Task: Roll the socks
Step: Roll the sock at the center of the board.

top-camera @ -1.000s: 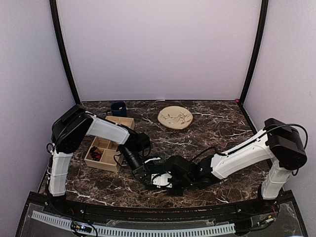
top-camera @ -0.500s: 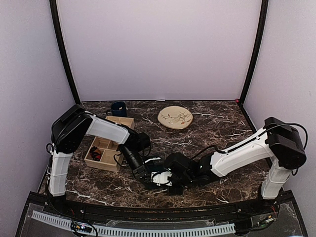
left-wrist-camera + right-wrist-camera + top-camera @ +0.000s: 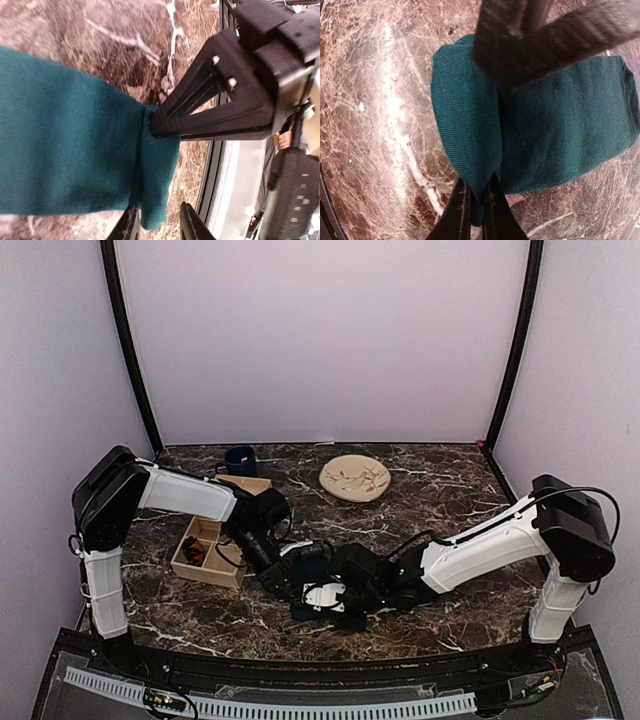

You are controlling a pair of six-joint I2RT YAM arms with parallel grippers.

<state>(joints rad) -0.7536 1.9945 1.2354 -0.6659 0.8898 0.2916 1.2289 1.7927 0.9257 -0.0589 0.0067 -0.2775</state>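
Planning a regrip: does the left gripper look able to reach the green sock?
Probably yes: left gripper is open at the edge of the green sock; right gripper pinches it elsewhere.

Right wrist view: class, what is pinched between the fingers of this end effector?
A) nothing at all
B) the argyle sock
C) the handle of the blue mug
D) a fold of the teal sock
D: the right end effector has its two fingers closed together on a raised fold of the teal sock, which lies on the marble table.
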